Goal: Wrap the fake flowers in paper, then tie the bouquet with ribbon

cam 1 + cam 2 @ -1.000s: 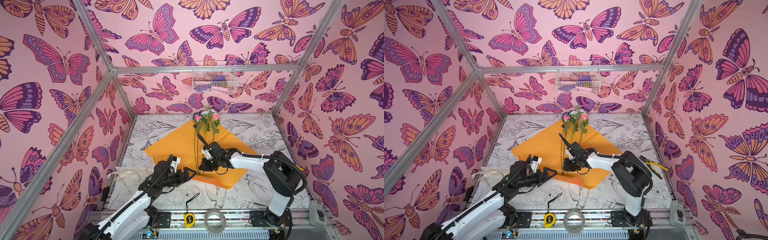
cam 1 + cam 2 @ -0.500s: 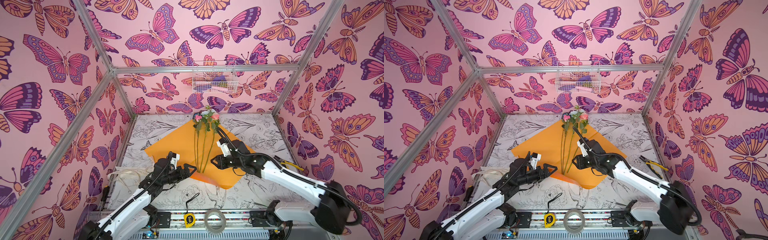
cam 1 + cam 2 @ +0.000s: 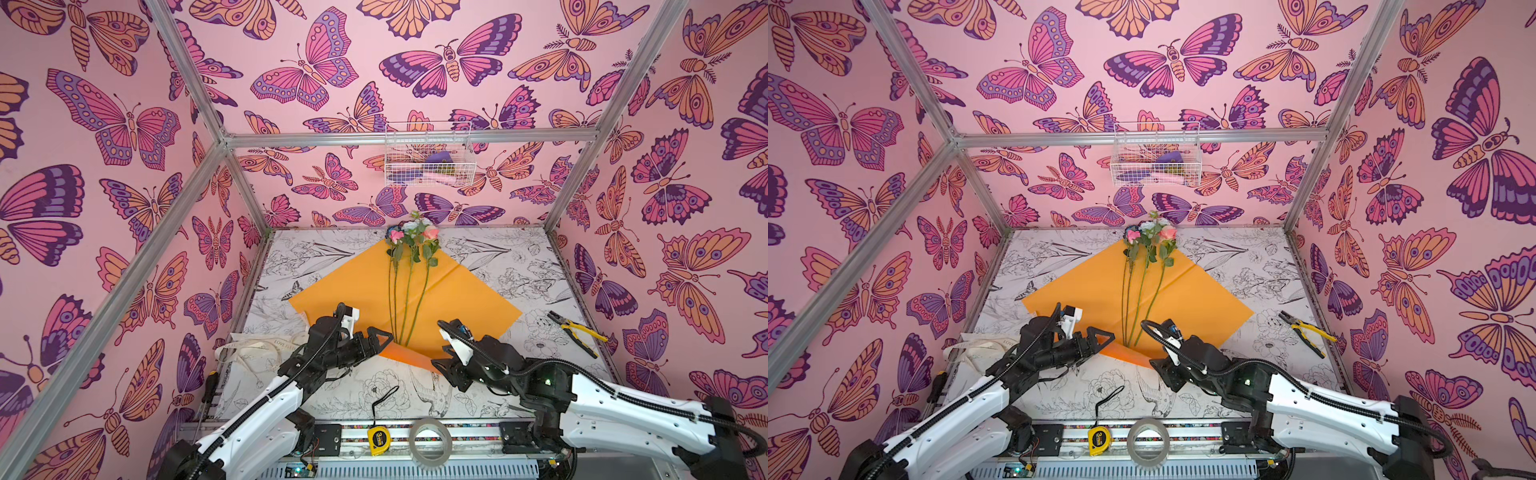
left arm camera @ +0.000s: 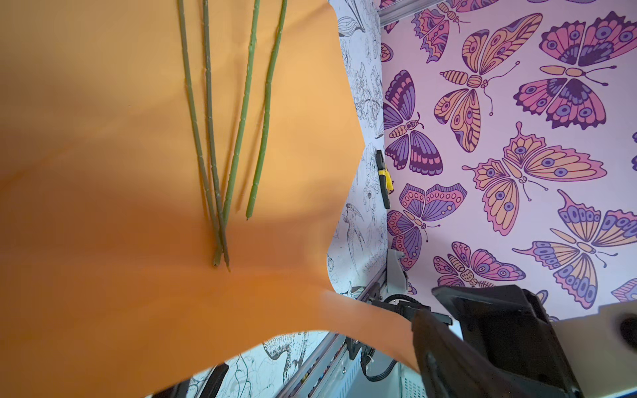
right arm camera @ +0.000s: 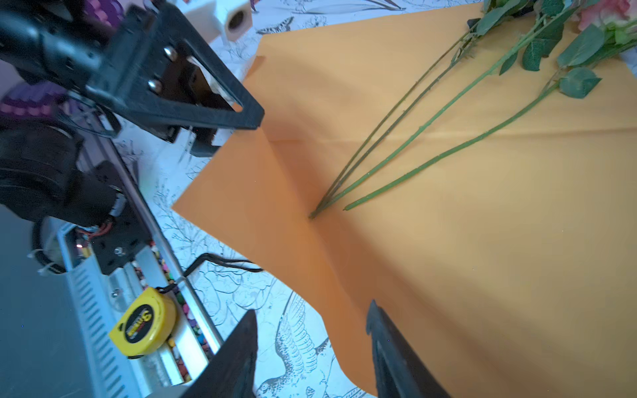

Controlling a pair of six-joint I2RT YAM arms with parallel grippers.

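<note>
The bouquet of fake flowers (image 3: 409, 266) lies on the orange paper (image 3: 457, 303) at the middle of the bench (image 3: 519, 266), with the blooms at the far end. The right wrist view shows the right gripper (image 5: 312, 312) half-open over the paper's near edge. The left gripper (image 3: 382, 343) is closed and holds up the paper's near edge.

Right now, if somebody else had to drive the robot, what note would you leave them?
Left gripper: closed, holding the folded near corner of the orange paper.
Right gripper: open at the paper's near edge, holding nothing.
Flowers: stems lie loose, fanned out on the paper; the ribbon lies left of it.
Done: near corner folded up.
Left: wrap, then tie.
</note>
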